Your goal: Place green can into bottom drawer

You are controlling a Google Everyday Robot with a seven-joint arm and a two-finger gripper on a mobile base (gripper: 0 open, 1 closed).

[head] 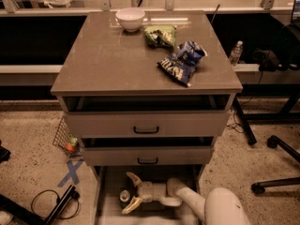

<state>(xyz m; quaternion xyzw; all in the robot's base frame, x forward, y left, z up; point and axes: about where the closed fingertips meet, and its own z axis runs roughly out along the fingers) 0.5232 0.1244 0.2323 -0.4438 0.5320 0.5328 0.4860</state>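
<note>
The cabinet top (117, 64) is showing a smooth, faintly glossy grey-brown face, mirroring light near the shiny white bowl (130, 18). The green snack bag (159, 35) and blue snack bag (182, 62) are glinting like crinkled foil. In the matt-floored bottom drawer (110, 184), the gripper (130, 192) is lying with smooth, pale plastic-looking fingers spread either side of the green can (124, 196), whose metal top is gleaming dully.

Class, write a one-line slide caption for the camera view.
Open two-finger gripper inside the wide grey-beige bottom drawer, fingers either side of the small green metal can.
</note>
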